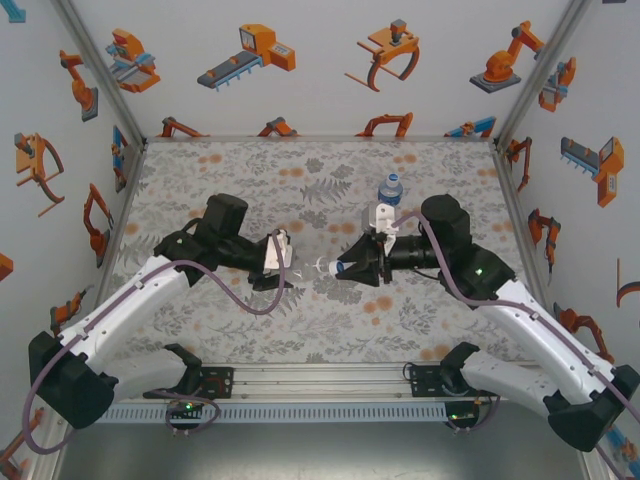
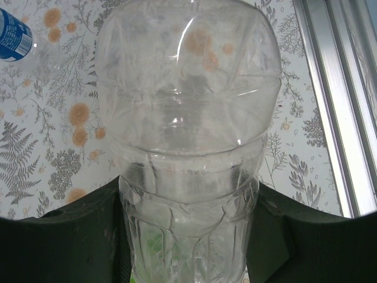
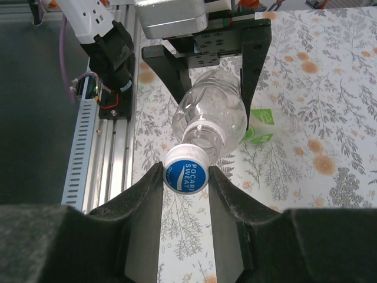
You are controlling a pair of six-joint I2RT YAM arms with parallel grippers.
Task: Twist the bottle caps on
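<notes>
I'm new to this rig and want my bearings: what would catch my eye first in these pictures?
Mid-table, the left pincer grips a clear plain bottle held sideways, and the right pincer pinches a blue-topped white cap right at its mouth. Behind them a blue-labelled bottle stands upright on the floral tabletop.

A: Entry one, blocked ground?
B: Mid-table: the left gripper (image 1: 284,264) is clamped on the clear bottle (image 3: 215,112). The right gripper (image 1: 339,268) pinches the cap (image 3: 185,175) at its mouth. Both arms slant in from the near corners.
A: Entry two, loose obstacles?
B: One blue-labelled bottle (image 1: 392,190), upright, just behind the right wrist. One green-labelled bottle (image 3: 260,137), near the held one.
A: Entry three, open ground?
B: The far strip and far-left corner of the table (image 1: 220,170). Also the near-centre patch between the arms, up to the rail (image 1: 320,375). The walls (image 1: 300,60) bound three sides.
</notes>
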